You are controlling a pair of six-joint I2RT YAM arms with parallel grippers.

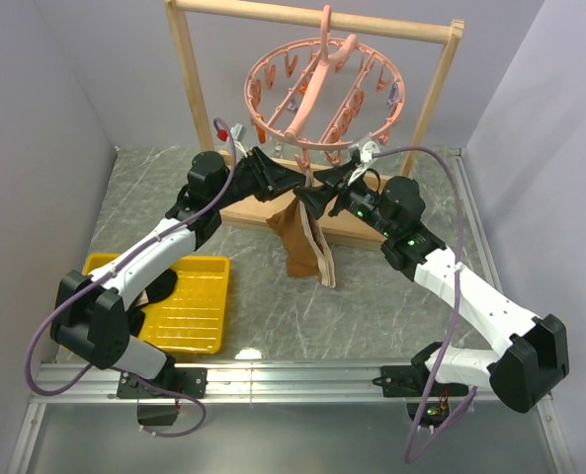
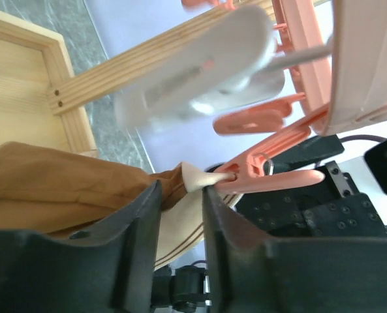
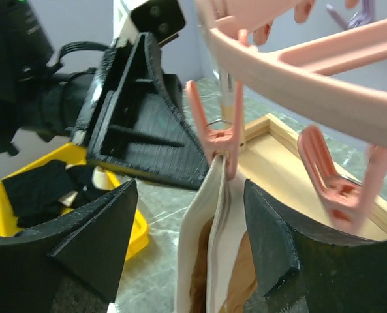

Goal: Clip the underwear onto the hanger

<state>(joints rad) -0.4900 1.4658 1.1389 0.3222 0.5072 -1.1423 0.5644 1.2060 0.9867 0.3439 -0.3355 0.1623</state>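
Observation:
The brown underwear (image 1: pixel 302 247) hangs by its pale waistband from one clip (image 3: pixel 216 137) of the pink hanger (image 1: pixel 322 94), which hooks over the wooden rack. Both grippers meet just under the ring at that clip. In the left wrist view the clip (image 2: pixel 265 176) bites a pinched tip of the waistband (image 2: pixel 196 176). My left gripper (image 2: pixel 182 195) is open, its jaws a little apart around the cloth below the clip. My right gripper (image 3: pixel 190 195) is open wide, its jaws on either side of the hanging underwear (image 3: pixel 213 248), the right one close to the cloth.
The wooden frame rack (image 1: pixel 189 89) stands at the back with its flat base (image 3: pixel 291 163) under the ring. A yellow tray (image 1: pixel 213 262) at the front left holds a black garment (image 3: pixel 43 189). Other pink clips (image 3: pixel 330 182) dangle close to my right fingers.

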